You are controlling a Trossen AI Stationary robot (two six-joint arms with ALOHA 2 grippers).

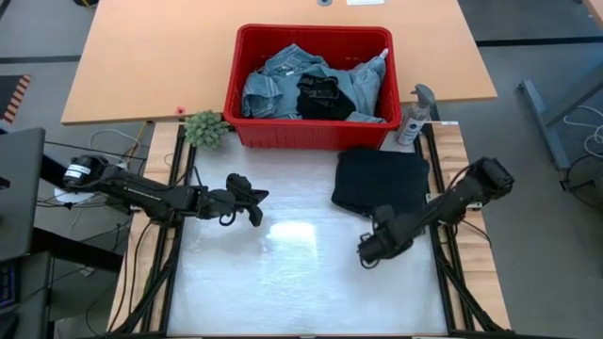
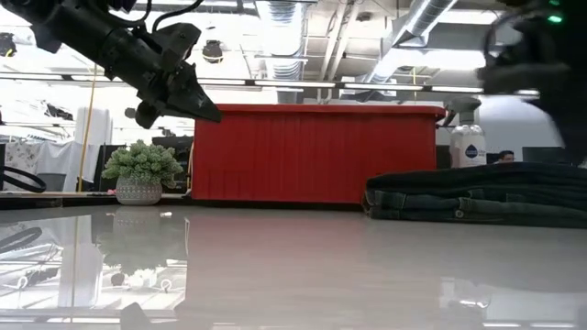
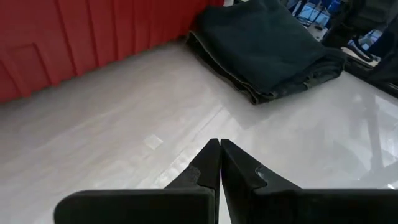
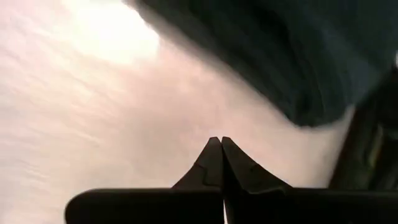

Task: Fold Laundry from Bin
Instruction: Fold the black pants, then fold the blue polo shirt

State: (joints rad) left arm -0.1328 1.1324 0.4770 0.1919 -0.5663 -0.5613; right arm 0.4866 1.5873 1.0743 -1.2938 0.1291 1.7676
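One dark folded garment [image 1: 381,180] lay at the bench's far right, just in front of the bin [image 1: 247,58]. Denim and black laundry [image 1: 316,89] remained in the bin at the far edge. Both the left gripper [image 1: 256,205] and right gripper [image 1: 366,252] hovered over the bench, fingers together, holding nothing. The step appeared to be between garments; the next move called for opening a gripper and reaching into the bin.

The white table [image 1: 301,282] lies open at centre; the bin [image 1: 247,56], plant [image 1: 205,128] and folded dark garment [image 1: 382,179] line its far side.
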